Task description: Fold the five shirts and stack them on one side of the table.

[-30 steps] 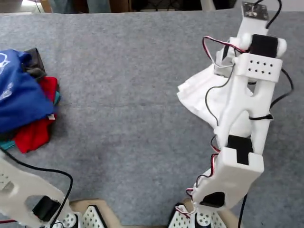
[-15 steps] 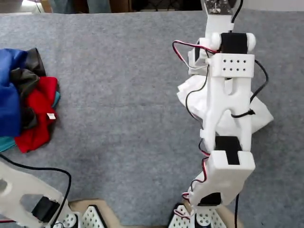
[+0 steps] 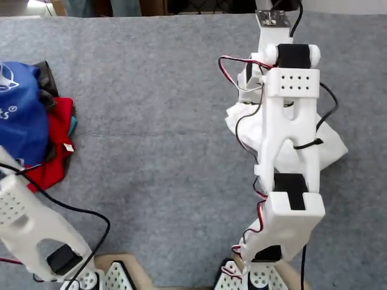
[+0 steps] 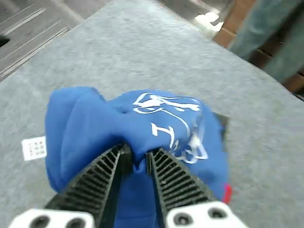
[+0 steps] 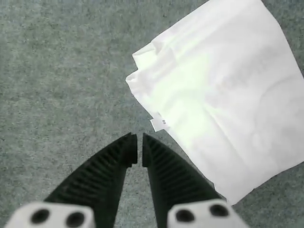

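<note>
Left hand (image 4: pixel 137 153) pinches a bunched fold of the limp blue shirt (image 4: pixel 85 123), likely to sag unless regripped along an edge; right hand (image 5: pixel 139 141) hangs closed, empty.

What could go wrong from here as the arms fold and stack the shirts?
The left tool pinches a small fold of the blue shirt, piled on the red shirt; lifting might slip or drag the pile. The right tool, shut, is beside the edge of the folded white shirt; a sweep could undo its fold.
</note>
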